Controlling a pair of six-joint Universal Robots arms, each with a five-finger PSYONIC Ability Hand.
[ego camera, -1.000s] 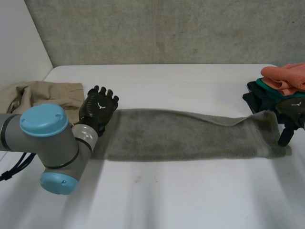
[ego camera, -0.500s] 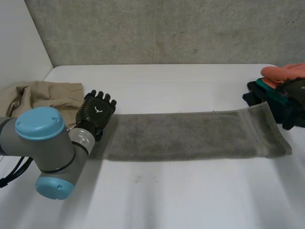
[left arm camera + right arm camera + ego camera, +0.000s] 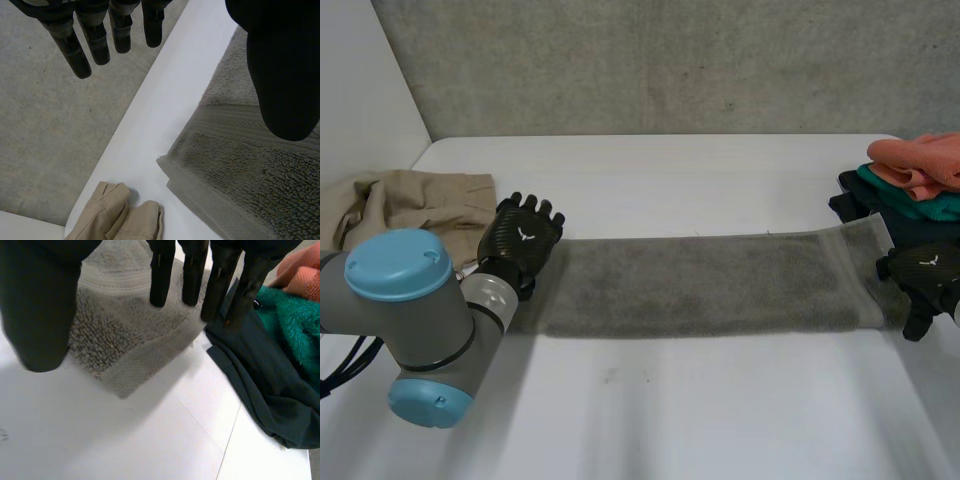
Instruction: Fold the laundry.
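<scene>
— How does the grey towel lie in the head view?
— Flat on the white table, as a long strip with its axis running from 9 to 3 o'clock. The left hand is at the 9 o'clock end, back up, fingers pointing toward 12. The right hand is over the 3 o'clock end. A beige garment lies at 9 o'clock of the left hand, and a pile of clothes at 12 of the right.
— And the left wrist view?
— The fingers are straight and set well apart from the thumb, holding nothing. The towel's corner lies below the thumb.
— The right wrist view?
— There the fingers are straight too, apart from the thumb and gripping nothing, above the towel's rumpled end. The pile of clothes lies just beside the fingertips.
</scene>
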